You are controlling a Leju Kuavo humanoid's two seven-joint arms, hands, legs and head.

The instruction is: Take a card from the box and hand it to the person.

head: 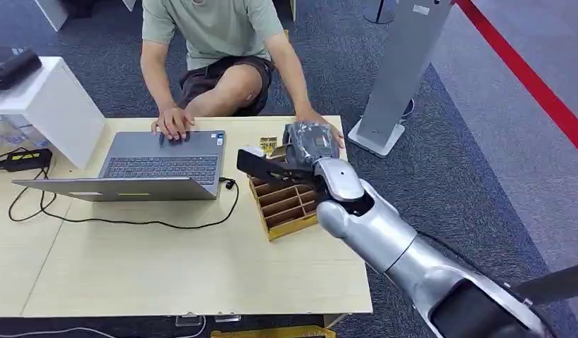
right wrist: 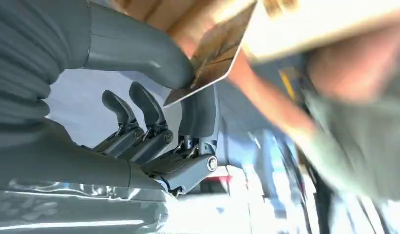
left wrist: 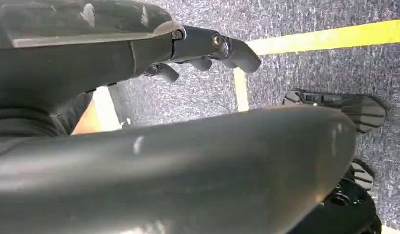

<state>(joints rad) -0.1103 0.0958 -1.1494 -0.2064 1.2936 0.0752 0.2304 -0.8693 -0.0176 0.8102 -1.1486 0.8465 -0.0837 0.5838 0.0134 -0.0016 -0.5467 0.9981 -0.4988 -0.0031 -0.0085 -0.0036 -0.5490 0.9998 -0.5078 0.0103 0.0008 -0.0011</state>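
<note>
Card (right wrist: 212,58) pinched in right hand (right wrist: 154,97) above the compartmented box (head: 286,204).

Our right arm (head: 384,239) reaches forward over the box (head: 286,204), and our right hand (right wrist: 183,97) pinches a card (right wrist: 217,53) between thumb and finger (other fingers spread). Our left hand (left wrist: 198,48) hangs, fingers curled.

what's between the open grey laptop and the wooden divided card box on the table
In the head view, bare pale tabletop, crossed by a thin black cable curving from the open grey laptop past the wooden divided card box.
</note>
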